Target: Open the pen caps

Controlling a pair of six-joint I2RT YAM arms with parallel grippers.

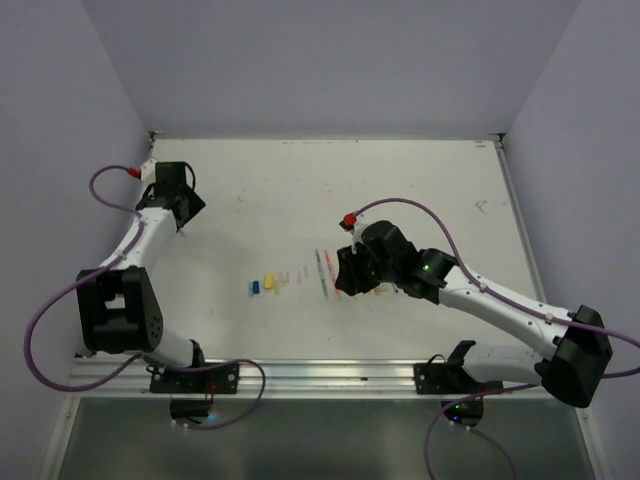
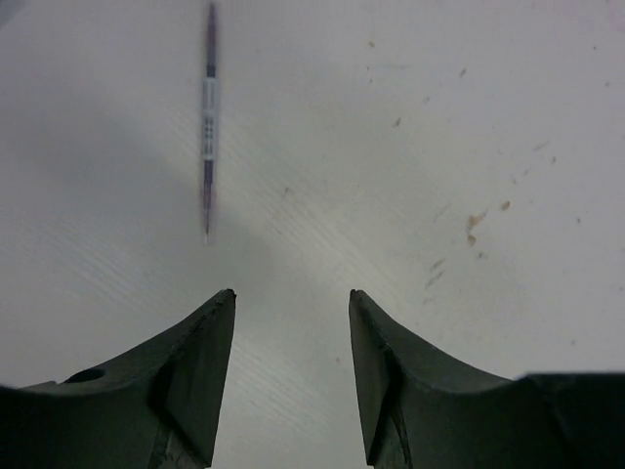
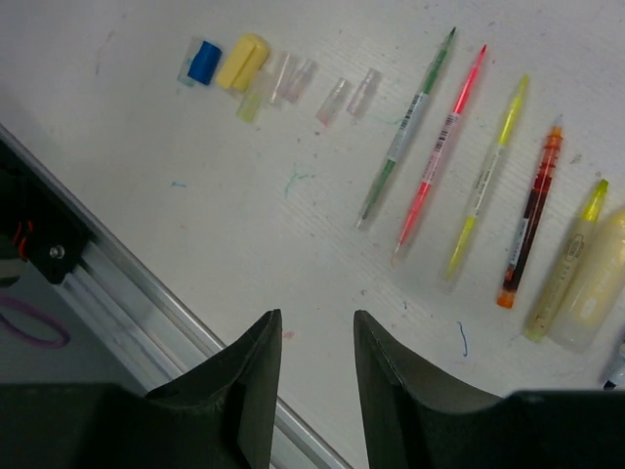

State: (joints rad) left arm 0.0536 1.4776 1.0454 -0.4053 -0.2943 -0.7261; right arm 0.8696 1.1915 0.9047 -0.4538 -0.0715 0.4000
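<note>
Loose pen caps lie in a row on the white table: a blue cap (image 3: 203, 62), a yellow cap (image 3: 242, 62) and several clear ones (image 3: 337, 100); the blue one also shows in the top view (image 1: 254, 287). Uncapped pens lie side by side to their right: green (image 3: 405, 127), pink (image 3: 439, 147), yellow (image 3: 485, 176), orange-red (image 3: 530, 215). My right gripper (image 3: 317, 315) is open and empty, above the table near these pens (image 1: 342, 282). My left gripper (image 2: 293, 293) is open and empty at the far left (image 1: 188, 212), with a purple pen (image 2: 207, 127) lying ahead of it.
Two fat yellow highlighters (image 3: 576, 274) lie right of the orange-red pen. An aluminium rail (image 3: 146, 303) runs along the table's near edge (image 1: 320, 372). The table (image 2: 439, 147) has small brown and ink marks. Walls close in the left, back and right sides.
</note>
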